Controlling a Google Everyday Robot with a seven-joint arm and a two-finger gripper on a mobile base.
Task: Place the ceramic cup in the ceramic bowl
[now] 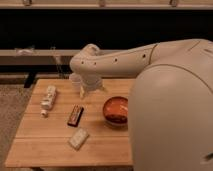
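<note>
gripper (90, 91) low beside the ceramic cup (75, 80)

the gripper hangs over the far edge of the table (45, 150); it is open. the cup stands upright just beside it, likely lined up for a grasp. the ceramic bowl (116, 110) sits apart, empty. no print on the dark packet (75, 115) is readable.

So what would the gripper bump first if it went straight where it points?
Probably the wooden table. The gripper points down near the far edge, with the ceramic cup right beside it; depth is unclear, so it might clip the cup instead.
</note>
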